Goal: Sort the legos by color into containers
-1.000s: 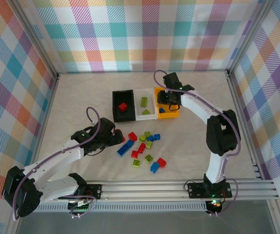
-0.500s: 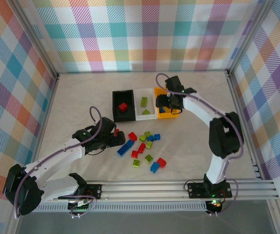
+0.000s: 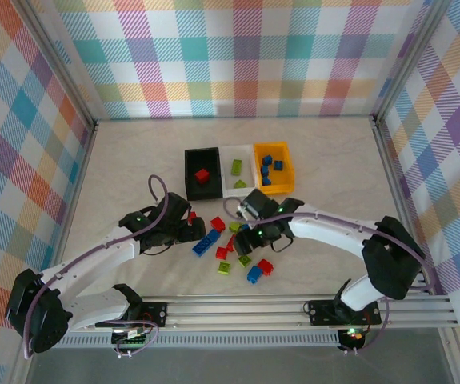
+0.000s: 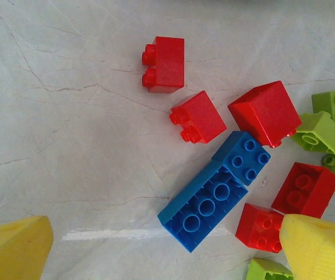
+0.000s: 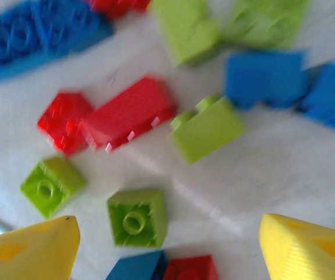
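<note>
While the left gripper [image 3: 193,233] and the right gripper [image 3: 250,238] are hanging over the pale table [image 3: 126,160], three bins are standing side by side well beyond them both. The black bin [image 3: 188,172], straight out past the left gripper, is holding one red brick [image 3: 202,176]. The white bin [image 3: 246,156] beside it is holding two lime green bricks [image 3: 236,166]. The orange-yellow bin [image 3: 286,182], farthest from the left gripper, is holding several blue bricks [image 3: 266,164].

The loose legos [image 3: 231,242] are lying scattered on the table beneath and between the two grippers, red, blue and lime green mixed together.

The left gripper's yellow fingers [image 4: 16,248] are standing wide apart and gripping nothing. Between them, just ahead of the tips, a long blue brick [image 4: 205,205] is lying upside down at a slant, its hollow underside showing. A square blue brick [image 4: 243,157] with four studs is touching its far end. Farther ahead, three red blocks [image 4: 197,116] are lying tipped on their sides.

The right gripper's fingers [image 5: 30,251] are likewise parted and empty. Its view is blurring, yet a small green brick [image 5: 137,217] with a ring in its upper face is lying between them, and a red pair [image 5: 129,114] is lying farther ahead.
</note>
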Tool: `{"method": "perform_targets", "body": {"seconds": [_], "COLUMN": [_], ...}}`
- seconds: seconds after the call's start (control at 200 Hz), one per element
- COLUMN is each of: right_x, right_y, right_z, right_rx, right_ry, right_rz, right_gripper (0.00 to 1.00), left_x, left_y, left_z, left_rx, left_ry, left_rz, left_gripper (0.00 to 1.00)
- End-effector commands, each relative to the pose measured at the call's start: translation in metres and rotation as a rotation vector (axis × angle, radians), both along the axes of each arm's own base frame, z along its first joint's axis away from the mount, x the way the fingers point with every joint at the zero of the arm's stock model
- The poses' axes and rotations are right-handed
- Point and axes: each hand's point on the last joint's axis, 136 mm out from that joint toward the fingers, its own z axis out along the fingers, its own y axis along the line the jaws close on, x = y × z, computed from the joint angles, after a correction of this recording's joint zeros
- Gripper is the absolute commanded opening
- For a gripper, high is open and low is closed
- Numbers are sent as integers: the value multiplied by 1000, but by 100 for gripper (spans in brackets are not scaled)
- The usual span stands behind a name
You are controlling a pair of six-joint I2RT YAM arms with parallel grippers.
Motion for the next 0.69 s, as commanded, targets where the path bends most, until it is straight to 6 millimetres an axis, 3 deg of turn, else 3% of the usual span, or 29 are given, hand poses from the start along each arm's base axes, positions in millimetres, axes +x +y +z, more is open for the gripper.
{"method": "perform_targets", "body": {"seconds": [0.0,0.235,0.69], "right_x": [-12,-27,-25], "right_y": [3,13,18], "right_z": [-5,-23,-46], "right_rx": [-48,-130,-183], "right_ry": [-19,-31,-37], "right_rz": [71,152,161], "right_gripper": [81,82,70], "left_x": [-1,-1,-2], "left_y": [6,7,5], "left_z": [4,2,-4], "left_rx": [17,27,23], "left_ry": [-3,5,18], "left_rz": [12,9,8], "left_gripper": [100,100,100]}}
